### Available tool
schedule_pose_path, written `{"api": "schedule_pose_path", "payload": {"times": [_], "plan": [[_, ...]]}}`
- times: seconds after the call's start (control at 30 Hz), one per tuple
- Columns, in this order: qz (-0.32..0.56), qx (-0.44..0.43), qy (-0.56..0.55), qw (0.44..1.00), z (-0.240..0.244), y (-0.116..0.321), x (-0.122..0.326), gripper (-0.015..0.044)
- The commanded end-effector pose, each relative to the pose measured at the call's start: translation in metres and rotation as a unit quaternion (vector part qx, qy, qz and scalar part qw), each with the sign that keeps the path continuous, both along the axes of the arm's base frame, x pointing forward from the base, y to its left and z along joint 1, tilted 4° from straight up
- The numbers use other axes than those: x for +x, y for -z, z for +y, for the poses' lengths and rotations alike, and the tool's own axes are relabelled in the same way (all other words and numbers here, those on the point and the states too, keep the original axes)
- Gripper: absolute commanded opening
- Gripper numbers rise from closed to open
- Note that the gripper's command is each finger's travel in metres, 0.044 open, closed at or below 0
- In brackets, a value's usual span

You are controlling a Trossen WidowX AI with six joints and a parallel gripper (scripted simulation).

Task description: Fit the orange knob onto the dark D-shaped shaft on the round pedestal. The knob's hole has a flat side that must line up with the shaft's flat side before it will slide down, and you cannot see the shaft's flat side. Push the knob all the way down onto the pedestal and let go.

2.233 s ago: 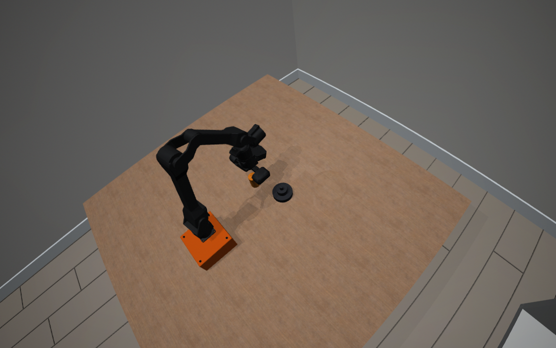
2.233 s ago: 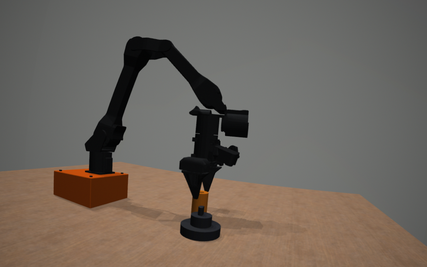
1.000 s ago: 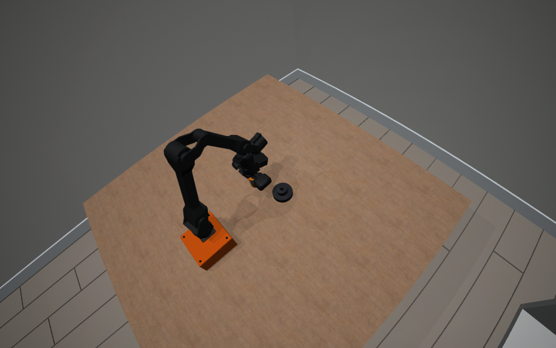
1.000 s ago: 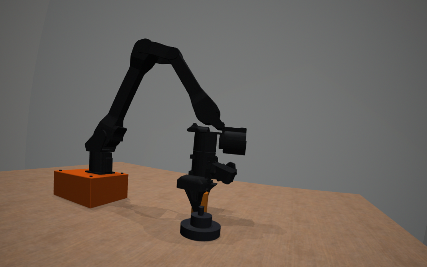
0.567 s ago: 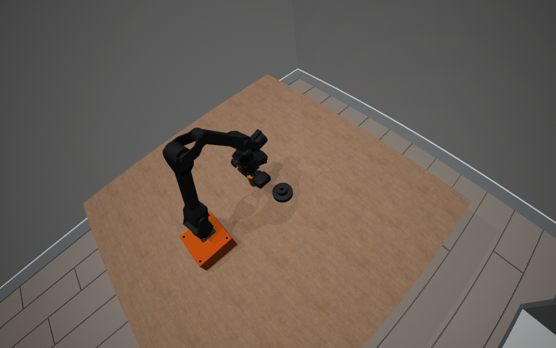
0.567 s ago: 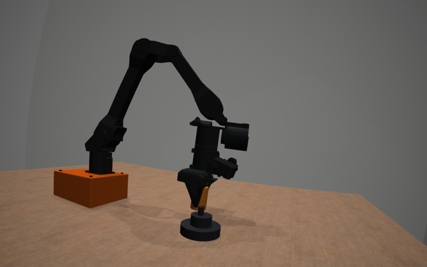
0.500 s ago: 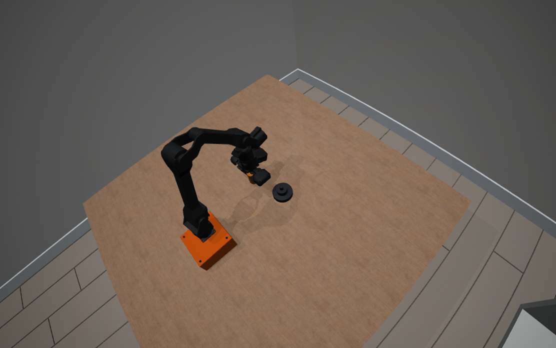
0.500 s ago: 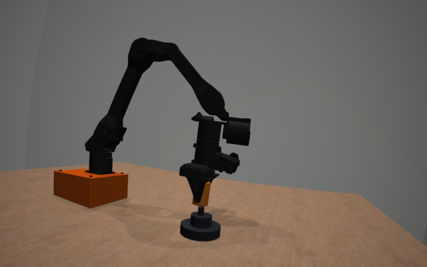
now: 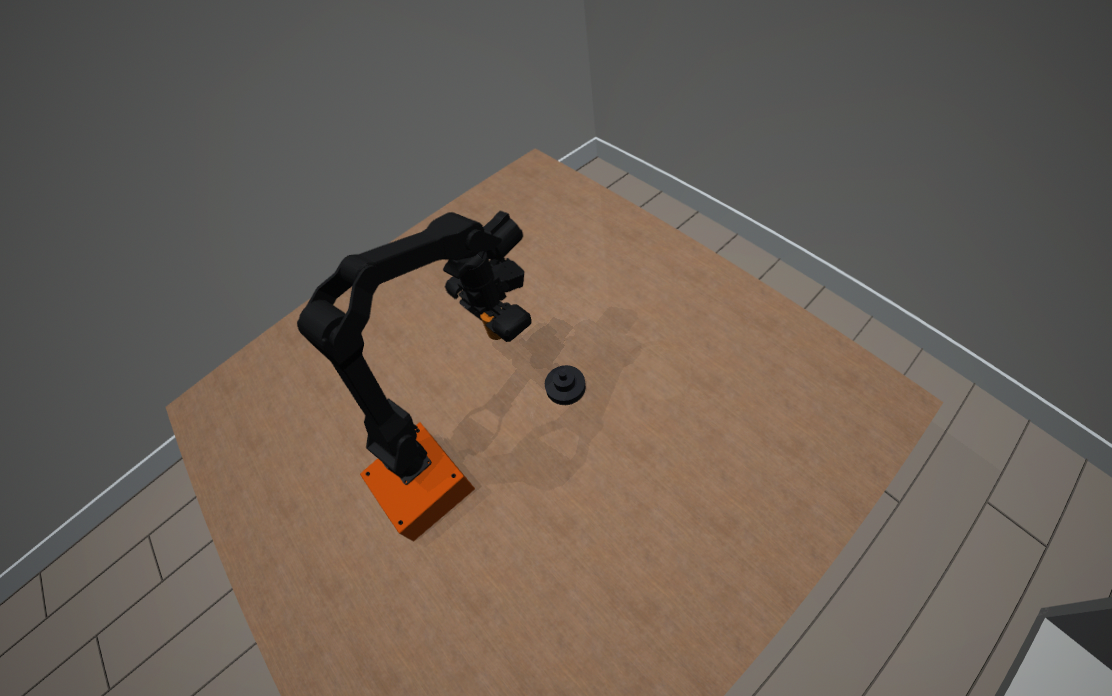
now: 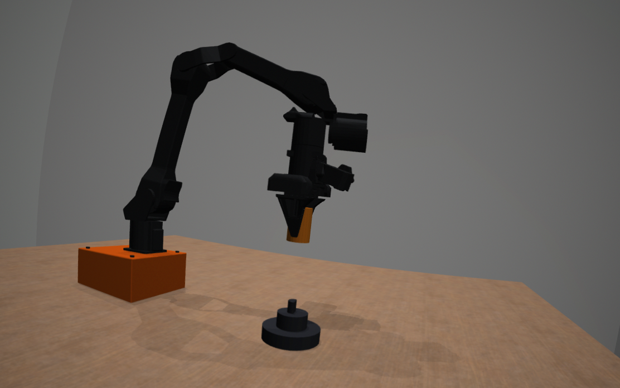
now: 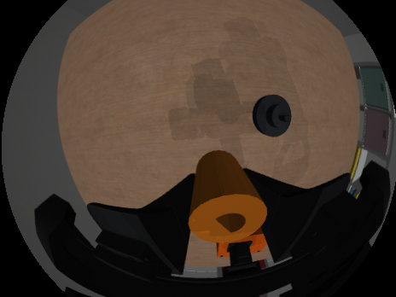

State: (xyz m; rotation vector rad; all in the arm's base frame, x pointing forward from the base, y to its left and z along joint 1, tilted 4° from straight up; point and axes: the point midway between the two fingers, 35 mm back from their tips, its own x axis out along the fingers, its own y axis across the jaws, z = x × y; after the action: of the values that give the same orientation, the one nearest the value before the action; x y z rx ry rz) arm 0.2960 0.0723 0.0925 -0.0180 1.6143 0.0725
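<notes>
The orange knob [image 9: 491, 332] [image 10: 305, 228] [image 11: 222, 183] is a tall cylinder held in the air between the fingers. Its top, with a D-shaped hole, faces the wrist camera, and it leans slightly in the exterior view. My gripper [image 10: 298, 231] [image 11: 218, 176] is shut on the knob, well above the table. The dark round pedestal [image 9: 553, 393] [image 10: 290, 339] [image 11: 261, 116] stands on the table with its shaft [image 9: 562, 377] [image 10: 291, 306] [image 11: 283, 117] bare and upright. In the wrist view it is up and right of the knob. The shaft's flat side cannot be made out.
The wooden table [image 9: 697, 492] [image 10: 219, 365] [image 11: 128, 107] carries the arm's orange base block [image 9: 418, 492] [image 10: 131, 276]. Shadows of the arm fall around the pedestal. Grey walls stand behind the table. A pale bin-like object [image 9: 1066, 656] is at the lower right corner of the top view, off the table.
</notes>
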Motion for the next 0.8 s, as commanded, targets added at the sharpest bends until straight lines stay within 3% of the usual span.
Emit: {"api": "schedule_pose_path", "payload": {"times": [0.0, 0.77], "plan": [[-0.006, 0.0, 0.001, 1.0, -0.001, -0.012, -0.001, 0.0], [-0.005, 0.001, -0.001, 1.0, -0.049, 0.012, 0.026, 0.0]]}}
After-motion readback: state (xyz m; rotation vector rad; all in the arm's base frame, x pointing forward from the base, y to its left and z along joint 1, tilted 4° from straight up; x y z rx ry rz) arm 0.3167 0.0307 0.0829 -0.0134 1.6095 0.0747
